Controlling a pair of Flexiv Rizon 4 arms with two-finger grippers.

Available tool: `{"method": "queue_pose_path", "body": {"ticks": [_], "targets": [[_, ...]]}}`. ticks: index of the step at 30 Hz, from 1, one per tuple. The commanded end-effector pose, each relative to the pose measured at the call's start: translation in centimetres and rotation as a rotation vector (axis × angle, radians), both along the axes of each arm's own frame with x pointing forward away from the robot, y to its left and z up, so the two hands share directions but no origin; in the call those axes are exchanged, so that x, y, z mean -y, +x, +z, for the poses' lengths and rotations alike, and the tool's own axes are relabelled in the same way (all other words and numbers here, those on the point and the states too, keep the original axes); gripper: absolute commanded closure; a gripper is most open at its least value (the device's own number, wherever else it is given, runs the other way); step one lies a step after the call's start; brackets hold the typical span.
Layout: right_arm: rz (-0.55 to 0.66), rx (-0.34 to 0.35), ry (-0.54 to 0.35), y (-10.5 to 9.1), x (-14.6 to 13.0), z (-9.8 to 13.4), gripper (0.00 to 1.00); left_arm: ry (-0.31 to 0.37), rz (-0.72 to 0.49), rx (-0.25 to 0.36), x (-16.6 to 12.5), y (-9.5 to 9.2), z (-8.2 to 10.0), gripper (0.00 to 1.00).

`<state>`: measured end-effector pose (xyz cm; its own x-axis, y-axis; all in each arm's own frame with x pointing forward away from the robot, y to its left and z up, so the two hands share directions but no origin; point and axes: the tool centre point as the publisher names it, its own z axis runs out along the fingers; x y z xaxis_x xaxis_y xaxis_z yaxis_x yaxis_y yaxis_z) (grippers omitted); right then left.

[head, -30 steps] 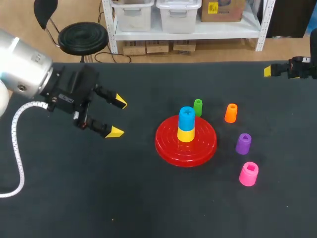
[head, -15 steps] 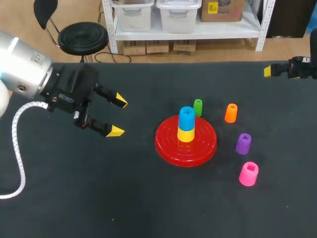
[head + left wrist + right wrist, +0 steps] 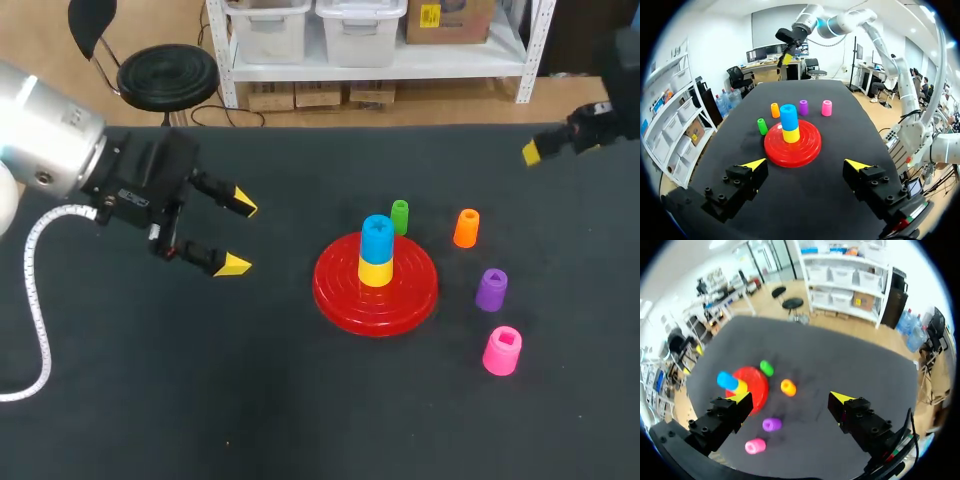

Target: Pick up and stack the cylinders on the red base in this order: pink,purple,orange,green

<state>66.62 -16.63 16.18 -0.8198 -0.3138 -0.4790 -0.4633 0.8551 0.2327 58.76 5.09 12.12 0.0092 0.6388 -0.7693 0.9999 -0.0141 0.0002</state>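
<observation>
Over the table [image 3: 120, 400], left gripper [image 3: 239, 236] and right gripper [image 3: 790, 397] both wide open.

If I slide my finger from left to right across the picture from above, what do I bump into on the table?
Left gripper → red base → orange cylinder → purple cylinder → right gripper. I skipped the green cylinder, which lines up with the base, and the pink cylinder, which lines up with the purple one.
</observation>
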Motion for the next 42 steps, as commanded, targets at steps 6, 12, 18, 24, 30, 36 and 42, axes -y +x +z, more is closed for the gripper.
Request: {"method": "queue_pose_path", "body": {"ticks": [6,12,18,24,30,36,42], "targets": [[-0.081,-0.134,-0.297,-3.2,-0.5,0.3,0.0,-0.002,0.001,0.003,0.0,0.0,-0.1,0.0],[-0.081,-0.134,-0.297,-3.2,-0.5,0.3,0.0,-0.002,0.001,0.003,0.0,0.0,-0.1,0.0],[-0.075,-0.127,-0.329,-3.4,-1.3,0.2,0.0,-0.002,0.001,0.003,0.0,0.0,-0.1,0.0],[-0.059,-0.157,-0.354,-6.4,-2.5,-1.3,0.0,-0.002,0.001,0.003,0.0,0.0,-0.1,0.0],[-0.057,-0.192,-0.331,-9.4,-2.8,-2.6,0.0,-0.002,0.001,0.003,0.0,0.0,-0.1,0.0],[-0.04,-0.235,-0.346,-11.8,-3.7,-4.3,0.0,-0.002,0.001,0.003,0.0,0.0,-0.1,0.0],[-0.021,-0.301,-0.335,-13.2,-4.7,-6.9,0.0,-0.002,0.001,0.003,0.0,0.0,-0.1,0.0]]}}
